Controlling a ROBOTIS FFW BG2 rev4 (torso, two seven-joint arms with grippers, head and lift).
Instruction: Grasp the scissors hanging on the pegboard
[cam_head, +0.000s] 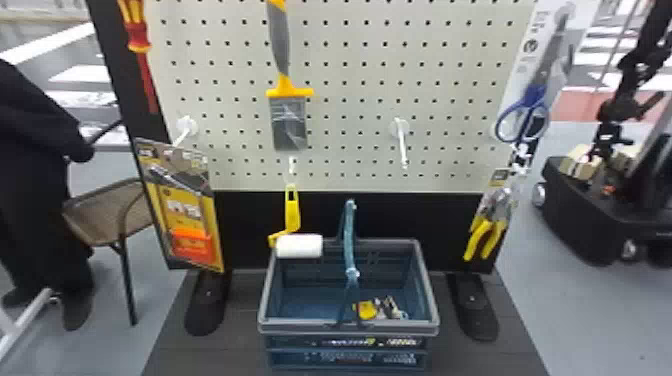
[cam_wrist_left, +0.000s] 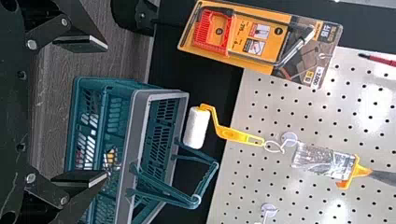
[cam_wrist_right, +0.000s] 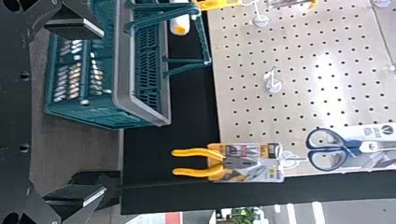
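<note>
The scissors (cam_head: 529, 98), blue-handled and on a packaging card, hang at the right edge of the pegboard (cam_head: 400, 75), handles downward. The right wrist view shows the scissors (cam_wrist_right: 350, 148) on the pegboard (cam_wrist_right: 303, 70) just above the yellow-handled pliers (cam_wrist_right: 224, 161). My right gripper (cam_wrist_right: 77, 112) is open and empty, well back from the board and at about the level of the basket. My left gripper (cam_wrist_left: 79, 112) is also open and empty, facing the basket and the left part of the pegboard (cam_wrist_left: 327, 116).
A blue-grey basket (cam_head: 280, 280) with a raised handle sits on the base below the board. A paint roller (cam_head: 299, 246), a scraper (cam_head: 287, 115), a packaged saw (cam_head: 182, 210), a red screwdriver (cam_head: 142, 55) and bare hooks hang nearby. A chair (cam_head: 107, 210) stands left, a black cart (cam_head: 600, 210) right.
</note>
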